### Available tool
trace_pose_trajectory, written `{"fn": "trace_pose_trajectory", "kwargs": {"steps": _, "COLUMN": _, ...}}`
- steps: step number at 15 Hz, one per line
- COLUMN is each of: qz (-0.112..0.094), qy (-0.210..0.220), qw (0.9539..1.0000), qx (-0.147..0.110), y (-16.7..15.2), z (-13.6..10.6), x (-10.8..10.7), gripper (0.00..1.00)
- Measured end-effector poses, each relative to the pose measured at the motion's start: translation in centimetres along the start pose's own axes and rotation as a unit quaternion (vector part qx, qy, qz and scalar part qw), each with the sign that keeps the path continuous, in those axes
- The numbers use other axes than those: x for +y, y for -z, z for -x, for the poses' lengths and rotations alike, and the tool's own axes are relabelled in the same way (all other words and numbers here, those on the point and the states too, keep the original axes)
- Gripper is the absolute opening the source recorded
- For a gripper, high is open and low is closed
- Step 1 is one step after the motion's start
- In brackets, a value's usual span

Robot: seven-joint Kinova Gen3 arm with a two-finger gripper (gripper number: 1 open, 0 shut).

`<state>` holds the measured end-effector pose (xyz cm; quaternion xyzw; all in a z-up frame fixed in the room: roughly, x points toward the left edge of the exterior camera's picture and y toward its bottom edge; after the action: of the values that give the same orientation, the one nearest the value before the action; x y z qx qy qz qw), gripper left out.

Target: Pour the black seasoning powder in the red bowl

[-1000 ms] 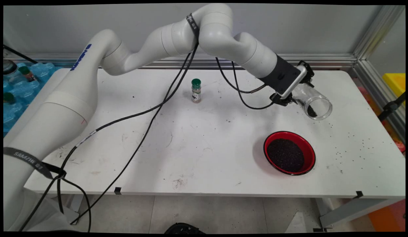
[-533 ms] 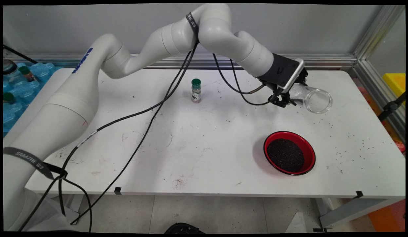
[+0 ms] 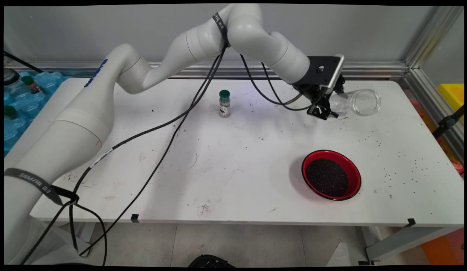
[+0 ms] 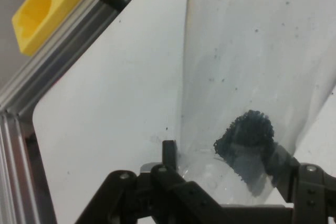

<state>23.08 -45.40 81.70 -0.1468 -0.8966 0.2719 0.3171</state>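
Gripping clear glass jar (image 3: 354, 103) near its base, gripper (image 3: 324, 111) clamping it | jar lying approx horizontal, mouth pointing away from arm, up behind red bowl (image 3: 331, 175) | few black seeds (image 4: 245, 136) sitting inside.

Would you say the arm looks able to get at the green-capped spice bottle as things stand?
Probably not yet: the path across the table to the spice bottle looks free, but the gripper is shut on the clear cup.
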Motion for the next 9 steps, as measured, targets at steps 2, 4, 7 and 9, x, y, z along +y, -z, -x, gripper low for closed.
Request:
{"fn": "trace_pose_trajectory", "kwargs": {"steps": 2, "qz": 0.002, "qy": 0.044, "qw": 0.999, "qx": 0.0, "y": -0.1, "z": 0.8, "x": -0.4, "gripper": 0.0}}
{"fn": "trace_pose_trajectory", "kwargs": {"steps": 4, "qz": 0.001, "qy": 0.079, "qw": 0.9969, "qx": 0.002, "y": -0.1, "z": 1.3, "x": -0.7, "gripper": 0.0}}
{"fn": "trace_pose_trajectory", "kwargs": {"steps": 7, "qz": -0.004, "qy": 0.147, "qw": 0.9891, "qx": 0.005, "y": -0.2, "z": 2.5, "x": -1.3, "gripper": 0.0}}
{"fn": "trace_pose_trajectory", "kwargs": {"steps": 9, "qz": -0.006, "qy": 0.184, "qw": 0.9829, "qx": 0.008, "y": -0.3, "z": 3.2, "x": -1.6, "gripper": 0.0}}
